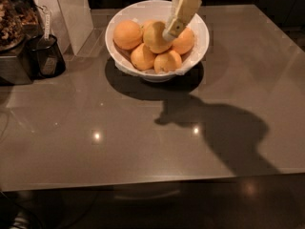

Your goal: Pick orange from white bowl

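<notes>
Orange (153, 38), the largest and dullest of the fruit with a yellowish skin, sits on top of the pile in the middle of the white bowl (110, 41). The bowl stands near the far edge of the counter (143, 147), about midway along it. The hand (169, 32) slants down from the far right over the bowl's rim, and its cream tip lies against the orange's upper right side. How wide the hand stands cannot be told, nor whether it grips the fruit.

Five smaller oranges (127, 34) crowd round the big one: one on its left, two in front, one partly hidden behind, and one on its right just beside the hand's tip.

Toward the far left corner stand a dark cup (46, 57), a dark appliance (14, 61) at the left edge, and a pale upright box (71, 8). The arm's shadow (219, 128) falls across the counter's right half, toward the near edge.
</notes>
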Robot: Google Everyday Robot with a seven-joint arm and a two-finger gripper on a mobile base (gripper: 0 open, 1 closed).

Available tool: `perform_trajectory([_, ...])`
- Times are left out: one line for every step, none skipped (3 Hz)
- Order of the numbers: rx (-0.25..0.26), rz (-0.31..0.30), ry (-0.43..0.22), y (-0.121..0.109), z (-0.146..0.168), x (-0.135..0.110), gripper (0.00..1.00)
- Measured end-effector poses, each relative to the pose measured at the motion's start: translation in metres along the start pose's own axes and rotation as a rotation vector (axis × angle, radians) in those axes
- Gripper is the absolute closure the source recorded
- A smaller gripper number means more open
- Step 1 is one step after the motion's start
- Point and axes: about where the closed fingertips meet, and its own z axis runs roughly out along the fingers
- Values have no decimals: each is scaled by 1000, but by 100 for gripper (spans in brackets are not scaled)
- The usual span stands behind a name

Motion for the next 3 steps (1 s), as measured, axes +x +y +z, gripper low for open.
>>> perform_trajectory([15, -7, -11, -6, -3, -6, 0])
perform_trajectory([23, -3, -29, -8, 5, -7, 0])
perform_trajectory([13, 11, -31, -16, 24, 6, 0])
